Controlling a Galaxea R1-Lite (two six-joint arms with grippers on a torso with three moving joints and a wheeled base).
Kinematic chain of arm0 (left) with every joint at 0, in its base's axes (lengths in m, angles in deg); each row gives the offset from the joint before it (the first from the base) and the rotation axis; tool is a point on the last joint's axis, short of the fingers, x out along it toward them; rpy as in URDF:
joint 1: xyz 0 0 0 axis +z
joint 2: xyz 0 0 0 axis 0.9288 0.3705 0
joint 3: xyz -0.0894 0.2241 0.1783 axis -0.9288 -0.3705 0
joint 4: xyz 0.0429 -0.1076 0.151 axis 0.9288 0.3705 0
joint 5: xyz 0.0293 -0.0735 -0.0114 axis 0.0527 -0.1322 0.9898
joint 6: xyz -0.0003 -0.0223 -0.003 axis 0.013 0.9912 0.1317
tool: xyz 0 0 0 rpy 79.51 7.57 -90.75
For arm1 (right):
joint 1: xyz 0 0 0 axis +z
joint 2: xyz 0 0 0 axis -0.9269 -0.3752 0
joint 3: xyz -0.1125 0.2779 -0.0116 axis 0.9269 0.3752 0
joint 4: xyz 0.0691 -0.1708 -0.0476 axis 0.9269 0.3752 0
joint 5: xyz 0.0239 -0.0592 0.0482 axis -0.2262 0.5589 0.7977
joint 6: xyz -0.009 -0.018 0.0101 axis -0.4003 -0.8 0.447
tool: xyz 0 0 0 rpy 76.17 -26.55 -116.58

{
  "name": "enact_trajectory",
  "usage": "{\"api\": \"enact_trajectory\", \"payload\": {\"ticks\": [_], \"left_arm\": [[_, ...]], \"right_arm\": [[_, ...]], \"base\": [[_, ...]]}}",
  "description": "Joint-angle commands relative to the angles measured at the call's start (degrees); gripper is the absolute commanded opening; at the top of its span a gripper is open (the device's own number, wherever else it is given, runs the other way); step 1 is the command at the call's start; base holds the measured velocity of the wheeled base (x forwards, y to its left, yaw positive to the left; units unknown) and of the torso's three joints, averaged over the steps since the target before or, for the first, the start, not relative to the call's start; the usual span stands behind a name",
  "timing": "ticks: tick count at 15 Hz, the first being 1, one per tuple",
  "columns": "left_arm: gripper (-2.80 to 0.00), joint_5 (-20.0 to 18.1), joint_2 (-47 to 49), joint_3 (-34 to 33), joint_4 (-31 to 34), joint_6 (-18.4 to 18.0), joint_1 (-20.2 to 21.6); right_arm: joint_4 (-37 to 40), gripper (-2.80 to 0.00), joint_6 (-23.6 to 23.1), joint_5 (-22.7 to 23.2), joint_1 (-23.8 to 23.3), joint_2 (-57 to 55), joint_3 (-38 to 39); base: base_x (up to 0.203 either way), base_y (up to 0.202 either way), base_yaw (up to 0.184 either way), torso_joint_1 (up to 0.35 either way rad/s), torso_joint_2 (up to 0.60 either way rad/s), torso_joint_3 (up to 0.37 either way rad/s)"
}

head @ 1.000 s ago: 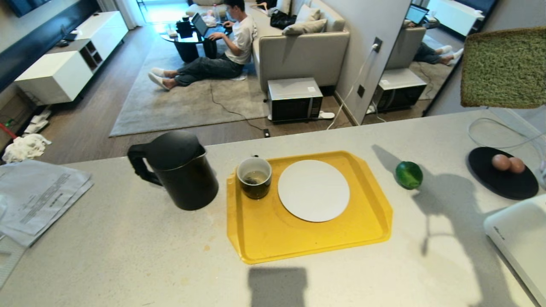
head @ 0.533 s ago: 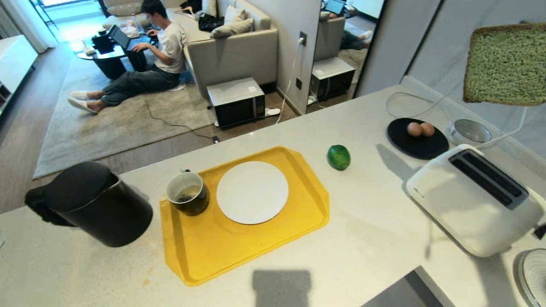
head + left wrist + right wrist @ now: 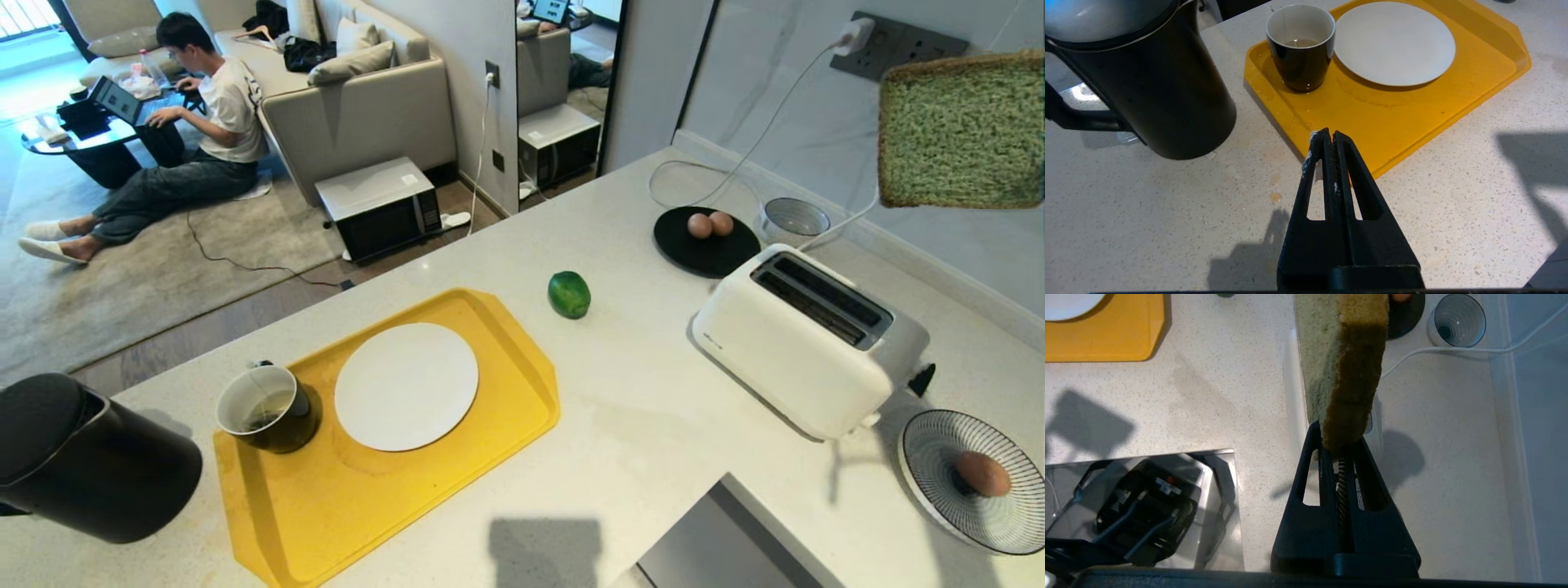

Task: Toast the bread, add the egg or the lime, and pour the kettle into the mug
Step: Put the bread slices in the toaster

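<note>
Biggest worry, I reckon: the right gripper [image 3: 1340,447] pinches the bread [image 3: 963,131] only by one crust edge, high in the air, so the slice could flop or slip out; its thick edge could also catch on a slot of the toaster [image 3: 796,339] instead of dropping in. The left gripper [image 3: 1327,139] hangs clenched on nothing just beside the yellow tray [image 3: 367,514], near the kettle [image 3: 82,461].

Left to right on the pale speckled counter [image 3: 653,425]: kettle; mug [image 3: 265,408] with its tea bag and a white plate [image 3: 406,385] on the tray; lime [image 3: 569,294]; two brown eggs [image 3: 709,224] on a black dish; toaster, plugged in; the egg [image 3: 982,474] on a striped plate [image 3: 939,441]. Beyond the counter a person sits on a rug at a laptop beside a sofa; a microwave stands on the floor.
</note>
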State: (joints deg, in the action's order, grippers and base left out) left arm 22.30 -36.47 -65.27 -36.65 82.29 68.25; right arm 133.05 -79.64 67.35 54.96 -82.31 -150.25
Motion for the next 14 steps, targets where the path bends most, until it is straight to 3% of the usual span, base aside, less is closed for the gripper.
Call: {"api": "enact_trajectory", "payload": {"ticks": [1,8,14], "left_arm": [[-2.80,0.02,0.09,0.00,0.02,-0.01,0.00],[-2.80,0.00,0.09,0.00,0.02,-0.01,0.00],[-2.80,0.00,0.09,0.00,0.02,-0.01,0.00]], "right_arm": [[0.33,-2.80,-1.83,0.01,0.08,-2.33,-0.50],[0.23,-2.80,-6.80,-7.94,-1.40,-10.74,-0.93],[0.23,-2.80,-8.92,-9.10,-3.25,-14.48,1.60]], "base": [[0.000,0.000,0.000,0.000,0.00,0.000],[0.000,0.000,0.000,0.000,0.00,0.000],[0.000,0.000,0.000,0.000,0.00,0.000]]}}
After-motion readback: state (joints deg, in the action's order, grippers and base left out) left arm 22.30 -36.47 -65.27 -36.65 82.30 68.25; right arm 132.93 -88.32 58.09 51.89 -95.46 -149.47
